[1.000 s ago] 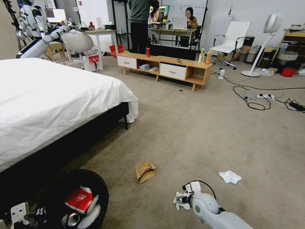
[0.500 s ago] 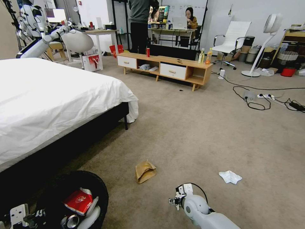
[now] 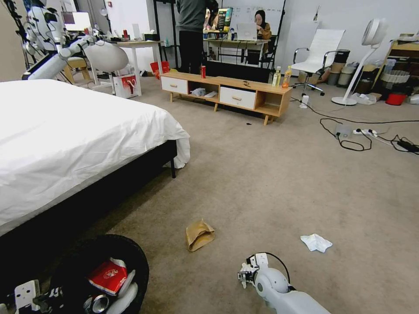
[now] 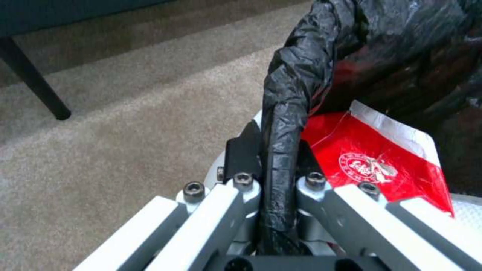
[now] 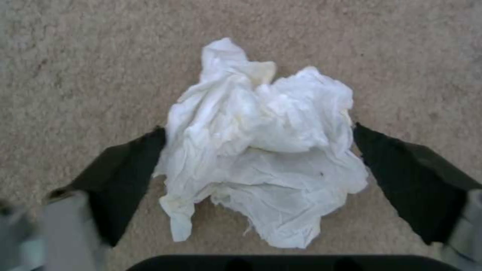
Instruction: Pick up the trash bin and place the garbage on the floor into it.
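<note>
The trash bin (image 3: pixel 131 257), lined with a black bag, sits at the lower left with a red packet (image 3: pixel 108 275), a crushed can (image 3: pixel 99 302) and tissue inside. My left gripper (image 3: pixel 26 296) is shut on the bin's rim (image 4: pixel 286 113), one finger inside and one outside. My right gripper (image 3: pixel 246 274) hangs low over the carpet, open, with a crumpled white tissue (image 5: pixel 261 150) lying between its black fingers (image 5: pixel 125 169). A second tissue (image 3: pixel 316 242) lies to its right. A crumpled brown paper bag (image 3: pixel 199 234) rests just ahead of it.
A white-sheeted bed (image 3: pixel 65 139) on a dark frame fills the left. A low wooden cabinet (image 3: pixel 227 93) stands far ahead. Cables and a power strip (image 3: pixel 362 133) lie on the carpet at the right, with a fan (image 3: pixel 362 56) and chair (image 3: pixel 316 59) behind.
My right arm came down low over the tissue. The bin and left gripper have not moved.
</note>
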Controlling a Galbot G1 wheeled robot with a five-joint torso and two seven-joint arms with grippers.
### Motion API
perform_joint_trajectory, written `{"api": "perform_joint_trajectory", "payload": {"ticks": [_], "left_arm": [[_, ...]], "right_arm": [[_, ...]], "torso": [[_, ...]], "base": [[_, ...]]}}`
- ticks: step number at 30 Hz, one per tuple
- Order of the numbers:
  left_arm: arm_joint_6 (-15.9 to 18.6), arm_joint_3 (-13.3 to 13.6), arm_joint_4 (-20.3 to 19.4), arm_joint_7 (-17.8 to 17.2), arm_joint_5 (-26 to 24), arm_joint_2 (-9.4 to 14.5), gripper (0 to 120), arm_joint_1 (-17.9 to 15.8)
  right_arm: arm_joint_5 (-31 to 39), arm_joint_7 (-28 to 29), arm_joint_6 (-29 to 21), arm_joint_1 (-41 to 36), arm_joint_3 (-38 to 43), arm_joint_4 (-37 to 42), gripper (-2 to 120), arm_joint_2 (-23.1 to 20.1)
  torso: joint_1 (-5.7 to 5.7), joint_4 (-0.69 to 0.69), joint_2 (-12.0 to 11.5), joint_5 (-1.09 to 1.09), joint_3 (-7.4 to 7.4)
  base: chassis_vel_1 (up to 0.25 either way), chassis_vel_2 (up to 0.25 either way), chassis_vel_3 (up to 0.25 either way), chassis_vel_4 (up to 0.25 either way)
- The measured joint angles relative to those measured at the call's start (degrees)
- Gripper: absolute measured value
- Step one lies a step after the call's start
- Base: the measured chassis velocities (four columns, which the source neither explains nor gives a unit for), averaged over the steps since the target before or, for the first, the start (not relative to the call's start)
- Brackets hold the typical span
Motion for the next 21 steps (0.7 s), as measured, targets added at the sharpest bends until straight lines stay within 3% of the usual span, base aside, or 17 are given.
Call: {"api": "perform_joint_trajectory", "payload": {"ticks": [7,10,13,15,21], "left_arm": [[-0.2,-0.1,0.0,0.0,0.0,-0.1,3,0.1],[-0.2,-0.2,0.0,0.1,0.0,-0.1,3,0.2],[-0.2,-0.2,0.0,0.1,0.0,-0.2,3,0.2],[-0.2,-0.1,0.0,0.1,0.1,-0.2,3,0.2],[-0.3,0.2,0.0,0.1,0.2,-0.2,3,0.0]], "right_arm": [[-0.7,-0.4,0.6,0.1,-0.7,-0.7,72,0.8],[-1.3,-0.8,1.3,0.3,-1.3,-1.7,55,1.5],[-1.5,-0.9,1.4,0.3,-1.4,-1.9,50,1.6],[-1.7,-1.1,1.6,0.3,-1.5,-2.2,38,1.7],[-2.2,-1.5,1.9,0.2,-1.5,-2.8,19,1.7]], "torso": [[0.0,0.0,0.0,0.0,0.0],[0.0,0.01,0.0,0.0,0.0],[0.0,0.01,0.0,0.0,0.0],[0.0,0.01,0.0,0.01,0.0],[0.0,0.03,0.0,0.02,-0.01]], "base": [[0.0,0.0,0.0,0.0],[0.0,0.0,0.0,0.0],[0.0,0.0,0.0,0.0],[0.0,0.0,0.0,0.0],[0.0,0.0,0.0,0.0]]}}
